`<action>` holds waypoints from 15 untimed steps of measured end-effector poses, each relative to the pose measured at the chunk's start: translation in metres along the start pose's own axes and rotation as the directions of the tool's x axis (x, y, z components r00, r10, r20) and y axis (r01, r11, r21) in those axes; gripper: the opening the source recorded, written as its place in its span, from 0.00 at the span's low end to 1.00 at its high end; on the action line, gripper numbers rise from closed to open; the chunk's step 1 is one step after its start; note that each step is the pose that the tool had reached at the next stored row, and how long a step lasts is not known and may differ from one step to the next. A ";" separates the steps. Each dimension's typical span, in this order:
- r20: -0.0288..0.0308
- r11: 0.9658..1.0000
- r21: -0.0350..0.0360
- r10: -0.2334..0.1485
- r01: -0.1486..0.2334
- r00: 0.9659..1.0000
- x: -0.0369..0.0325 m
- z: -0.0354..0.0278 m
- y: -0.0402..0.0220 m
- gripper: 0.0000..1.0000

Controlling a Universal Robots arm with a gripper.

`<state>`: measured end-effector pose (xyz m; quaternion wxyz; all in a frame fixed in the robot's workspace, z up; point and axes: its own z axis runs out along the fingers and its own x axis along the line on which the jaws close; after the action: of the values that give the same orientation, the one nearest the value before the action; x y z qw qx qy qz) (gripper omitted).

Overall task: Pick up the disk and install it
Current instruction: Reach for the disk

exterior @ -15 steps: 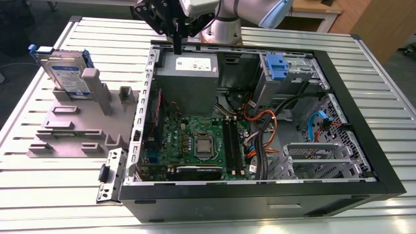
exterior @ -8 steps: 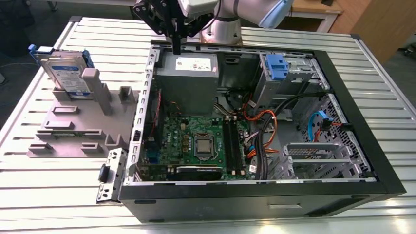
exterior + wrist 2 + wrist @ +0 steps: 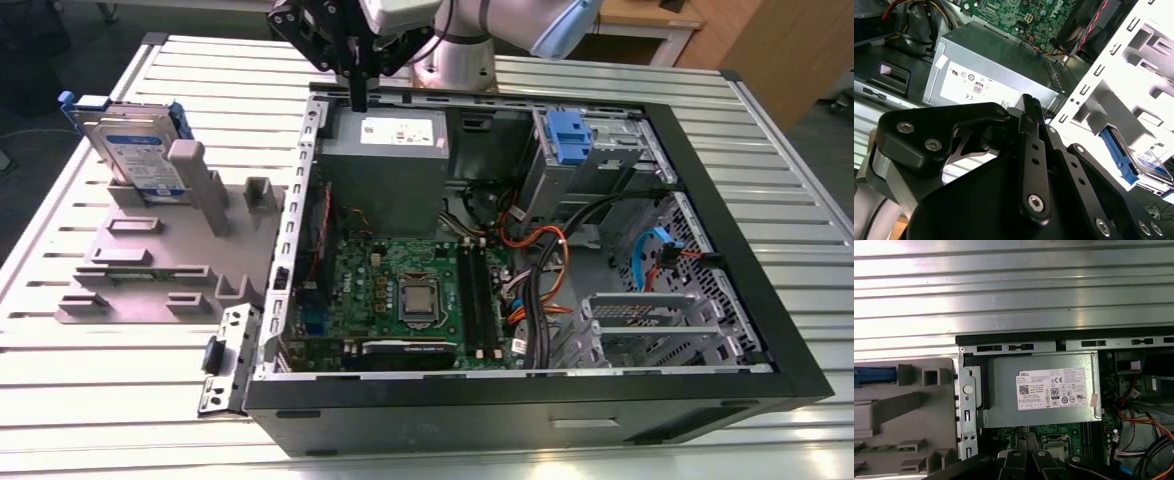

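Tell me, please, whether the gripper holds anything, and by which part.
Nothing: the gripper is shut and empty above the power supply; the disk stands in the fixture.

The disk (image 3: 140, 150) stands in the rack (image 3: 147, 258) beside the case (image 3: 507, 398).

disk (image 3: 140, 150) upright in grey rack (image 3: 147, 255) — beside open computer case (image 3: 534, 398)

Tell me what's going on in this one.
A robot arm is working over an open computer case. Its gripper, shut and empty, hangs over the case's edge beside the grey power supply. The disk stands upright in a grey holder at the exterior view's left, outside the case. It is untouched and not yet picked up.
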<state>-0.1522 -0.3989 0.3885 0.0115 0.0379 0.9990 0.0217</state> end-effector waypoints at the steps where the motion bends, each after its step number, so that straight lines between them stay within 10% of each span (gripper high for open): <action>1: 0.000 1.000 0.000 0.000 0.000 1.000 0.0003 0.0000 0.0000 0.11; 15: 0.000 1.000 0.000 0.000 0.000 1.000 0.0089 0.0001 -0.0006 0.11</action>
<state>-0.1611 -0.3988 0.3881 0.0115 0.0379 0.9990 0.0217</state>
